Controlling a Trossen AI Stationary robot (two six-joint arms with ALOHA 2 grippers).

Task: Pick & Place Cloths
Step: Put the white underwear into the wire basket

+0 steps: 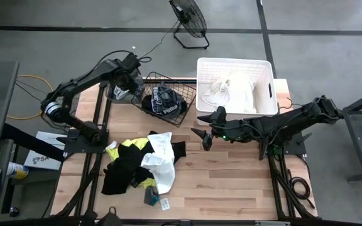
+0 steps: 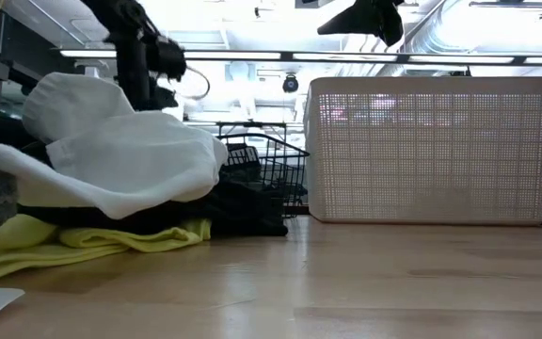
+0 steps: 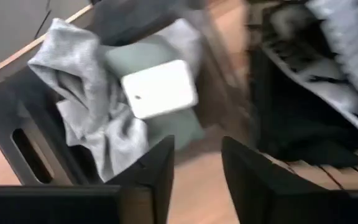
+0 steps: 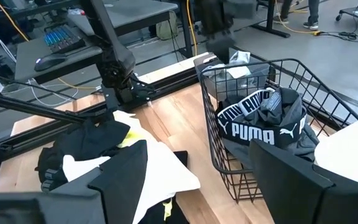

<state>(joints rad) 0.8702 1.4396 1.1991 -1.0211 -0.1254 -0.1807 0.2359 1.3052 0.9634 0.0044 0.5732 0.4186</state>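
A pile of cloths (image 1: 140, 164) in black, white and neon yellow lies on the table's near left part, and also shows in the low view (image 2: 111, 188). A black garment with white lettering (image 4: 260, 121) lies in the black wire basket (image 1: 187, 103). A white cloth (image 1: 228, 91) lies in the white tub (image 1: 264, 66). A grey cloth (image 3: 86, 93) with a white tag (image 3: 160, 87) lies in a dark bin left of the basket. My left gripper (image 3: 197, 168) hovers open above that bin. My right gripper (image 1: 206, 135) hangs open over the table's middle, right of the pile.
A fan (image 1: 190, 22) stands on the floor beyond the far edge. Small dark items and a tag (image 1: 156, 199) lie near the pile's near side. Bare wood (image 1: 231, 182) spreads over the near right part. The tub's wall (image 2: 431, 151) blocks the low view on the right.
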